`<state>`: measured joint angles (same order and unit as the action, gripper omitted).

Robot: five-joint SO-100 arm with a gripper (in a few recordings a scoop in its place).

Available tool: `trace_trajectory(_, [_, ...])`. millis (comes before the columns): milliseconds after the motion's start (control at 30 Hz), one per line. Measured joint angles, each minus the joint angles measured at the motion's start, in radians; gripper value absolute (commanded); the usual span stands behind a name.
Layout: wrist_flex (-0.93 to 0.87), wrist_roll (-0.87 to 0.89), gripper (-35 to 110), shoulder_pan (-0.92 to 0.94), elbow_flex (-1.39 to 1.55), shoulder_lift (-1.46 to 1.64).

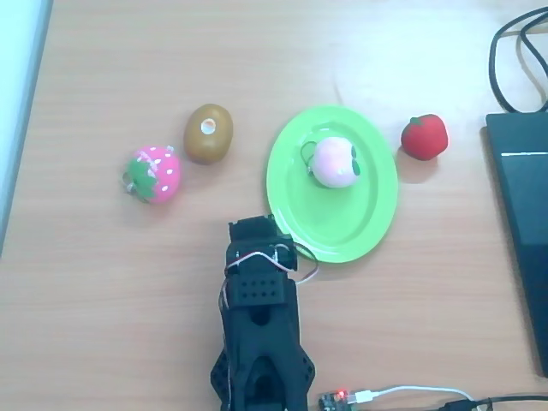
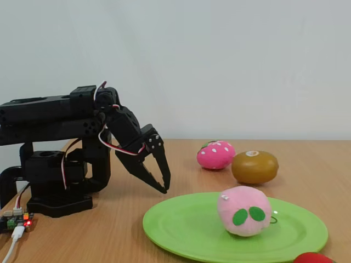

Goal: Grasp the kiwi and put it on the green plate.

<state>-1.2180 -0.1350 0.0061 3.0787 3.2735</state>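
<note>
Overhead view has the black arm reaching up from the bottom edge, its claw [image 1: 257, 233] pointing down at the wooden counter [image 1: 103, 325] just off the near-left rim of the green plate [image 1: 374, 224]. From above the fingers are hidden under the wrist block, but in the fixed view the claw [image 2: 159, 174] shows its two dark fingers hanging close together with only a thin gap at the tips, nothing between them, and the tips held above the counter [image 2: 120, 235] beside the plate's [image 2: 186, 230] left edge.

The kiwi [image 1: 208, 134] lies on the bare counter, ahead of the claw and a little to its left in the overhead view, apart from the plate and not touched by the claw; its pale round spot faces up. In the fixed view the kiwi [image 2: 254, 167] sits beyond the plate, farther from the camera, well to the right of the claw.

A pink-and-green strawberry with white dots [image 1: 153, 173] rests left of the kiwi, ahead-left of the claw in the overhead view; in the fixed view it [image 2: 216, 154] is just beside the kiwi. A pale pink peach-like ball [image 1: 335, 162] with green leaves sits on the plate, ahead-right of the claw. A red toy fruit [image 1: 425, 136] lies on the counter beyond the plate's far right rim. A black device [image 1: 522, 223] with cables occupies the right edge.
</note>
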Motion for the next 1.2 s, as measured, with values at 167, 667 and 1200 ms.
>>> trace_trajectory(167, [-0.006, -0.115, -8, -0.101, -0.020, -0.021])
trace_trajectory(667, [0.041, 0.026, -8, -0.123, -0.183, -0.209])
trace_trajectory(1200, [0.261, -0.026, -6, -0.072, -0.718, -0.707])
